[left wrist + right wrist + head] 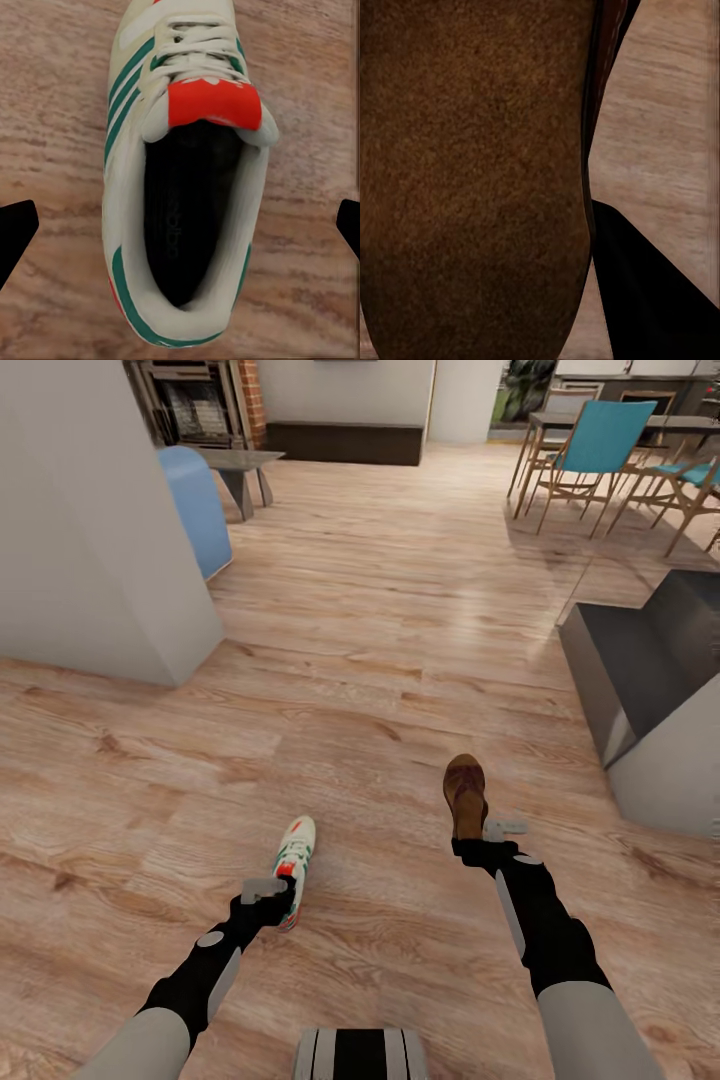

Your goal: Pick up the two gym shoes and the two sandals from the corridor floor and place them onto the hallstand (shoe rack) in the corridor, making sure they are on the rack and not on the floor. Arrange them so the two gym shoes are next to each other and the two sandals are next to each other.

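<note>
- The left gripper [272, 900] is sitting right at the heel of the gym shoe [294, 856], its long axis pointing straight away from the robot — fingertips [16, 229] spread wide either side, nothing clamped.
- The right gripper [480, 842] is holding the sandal at the heel.
- The gym shoe is lying on the corridor floor [400, 640].

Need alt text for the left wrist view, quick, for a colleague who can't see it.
A white gym shoe with green stripes and a red-orange tongue lies on the wood-plank floor, seen from above, its dark opening facing the camera. The left gripper's black fingertips sit wide apart, either side, not touching it.
</note>
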Controlling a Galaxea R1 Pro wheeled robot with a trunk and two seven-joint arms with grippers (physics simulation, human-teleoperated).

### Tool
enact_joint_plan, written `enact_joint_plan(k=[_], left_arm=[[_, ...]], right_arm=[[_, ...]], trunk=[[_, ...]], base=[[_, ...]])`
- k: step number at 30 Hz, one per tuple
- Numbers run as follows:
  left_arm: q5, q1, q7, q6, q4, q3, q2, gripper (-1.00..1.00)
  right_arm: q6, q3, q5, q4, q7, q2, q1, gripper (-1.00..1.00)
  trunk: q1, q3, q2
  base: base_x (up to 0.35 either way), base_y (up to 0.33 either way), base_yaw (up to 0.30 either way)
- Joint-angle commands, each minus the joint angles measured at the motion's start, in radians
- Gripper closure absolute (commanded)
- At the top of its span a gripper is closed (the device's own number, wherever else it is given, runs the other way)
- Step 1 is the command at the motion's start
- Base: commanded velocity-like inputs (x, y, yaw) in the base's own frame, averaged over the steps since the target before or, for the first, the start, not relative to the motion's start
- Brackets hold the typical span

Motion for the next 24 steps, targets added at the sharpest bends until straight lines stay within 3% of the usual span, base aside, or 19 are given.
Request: enact_joint_plan(k=[1,6,13,24], left_arm=[[-0.01,0.0,-0.007,-0.004,0.0,0.008,-0.001,-1.0],[-0.01,-0.001,-0.007,-0.004,-0.001,0.007,-0.001,-1.0],[-0.01,-0.001,-0.007,-0.004,-0.002,0.008,-0.001,-1.0],[-0.01,-0.001,-0.007,-0.004,-0.003,0.008,-0.001,-1.0]], right_arm=[[0.005,-0.003,0.008,-0.001,0.005,0.001,-0.001,1.0],[0.005,-0.003,0.008,-0.002,0.005,0.001,-0.001,1.0],[0.005,-0.003,0.008,-0.002,0.005,0.001,-0.001,1.0],[0.005,-0.003,0.008,-0.002,0.005,0.001,-0.001,1.0]], trunk=[[0.0,-0.006,-0.001],[0.001,-0.014,-0.001],[0.001,-0.015,-0.001],[0.005,-0.061,-0.003]], base=[[0.0,0.0,-0.215],[0.0,0.0,-0.217],[0.0,0.0,-0.057],[0.0,0.0,-0.003]])
